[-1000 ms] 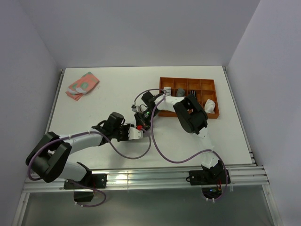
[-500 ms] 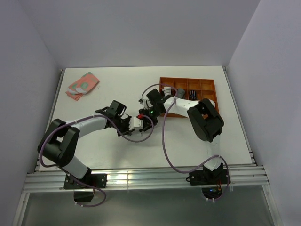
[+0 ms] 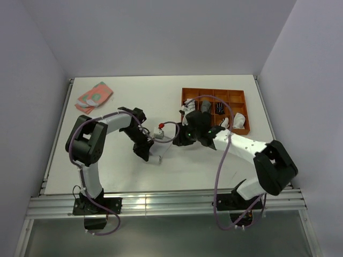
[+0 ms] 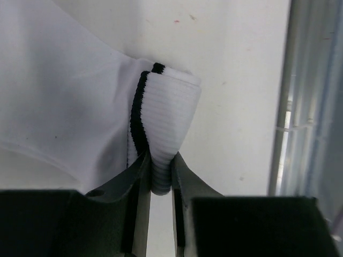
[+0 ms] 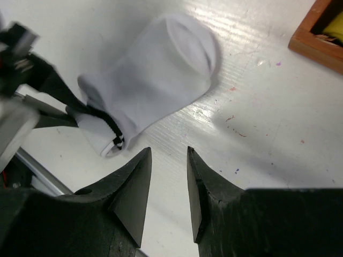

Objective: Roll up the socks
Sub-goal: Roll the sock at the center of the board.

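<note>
Pinching white sock [image 4: 163, 123] cuff in left tool [image 4: 159, 176] | right tool [image 5: 168, 160] part-open, empty, sock just ahead

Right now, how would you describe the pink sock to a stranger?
On the table, look to the far left corner, away from the orange tray. The pink sock lies there alone. Its teal patches mark it; the white sock has none.
</note>
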`<state>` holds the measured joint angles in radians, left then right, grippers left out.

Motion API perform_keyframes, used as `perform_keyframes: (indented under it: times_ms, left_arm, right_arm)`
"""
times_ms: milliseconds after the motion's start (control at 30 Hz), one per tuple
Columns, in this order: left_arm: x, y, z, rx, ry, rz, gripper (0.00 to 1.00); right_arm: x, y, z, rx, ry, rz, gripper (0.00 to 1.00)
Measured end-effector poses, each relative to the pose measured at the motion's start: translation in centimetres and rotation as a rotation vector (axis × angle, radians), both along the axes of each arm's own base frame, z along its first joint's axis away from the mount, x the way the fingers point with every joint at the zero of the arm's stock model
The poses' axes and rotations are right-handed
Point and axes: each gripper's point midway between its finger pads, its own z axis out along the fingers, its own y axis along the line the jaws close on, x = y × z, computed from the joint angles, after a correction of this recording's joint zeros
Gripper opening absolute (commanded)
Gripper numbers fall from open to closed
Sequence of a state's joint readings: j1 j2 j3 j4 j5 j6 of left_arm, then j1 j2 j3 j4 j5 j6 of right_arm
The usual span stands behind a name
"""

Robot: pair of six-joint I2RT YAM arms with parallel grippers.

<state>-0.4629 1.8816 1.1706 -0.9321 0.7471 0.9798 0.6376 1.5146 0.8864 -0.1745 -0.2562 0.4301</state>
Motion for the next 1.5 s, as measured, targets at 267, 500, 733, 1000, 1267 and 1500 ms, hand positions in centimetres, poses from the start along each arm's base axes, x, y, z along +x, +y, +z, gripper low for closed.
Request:
perform_keyframes:
  times_ms: [267, 500, 733, 1000, 1267, 1500]
  left_arm:
    - [-2.7, 0.8, 0.2, 0.102, 0.376, 0.039, 0.15]
    - [-3.9, 1.2, 0.1, 0.194, 0.539, 0.092, 0.15]
    - [-4.7, 1.6, 0.0, 0.254, 0.621, 0.129, 0.14]
    - [-4.8, 1.6, -0.1, 0.288, 0.654, 0.158, 0.14]
    - [-4.7, 1.6, -0.2, 0.294, 0.677, 0.172, 0.13]
    - [-4.7, 1.8, -0.2, 0.297, 0.689, 0.177, 0.14]
  right_arm:
    - [-1.8, -0.1, 2.1, -0.02, -0.227, 0.009, 0.42]
    - [-6.9, 5.8, 1.0, -0.124, -0.365, 0.275, 0.46]
    - [-9.0, 8.2, -1.5, -0.216, -0.419, 0.437, 0.52]
    - [-10.8, 11.7, -1.8, -0.253, -0.492, 0.575, 0.54]
    - [-10.8, 11.4, -3.5, -0.361, -0.518, 0.619, 0.55]
    - [-10.2, 10.8, -4.4, -0.428, -0.541, 0.625, 0.54]
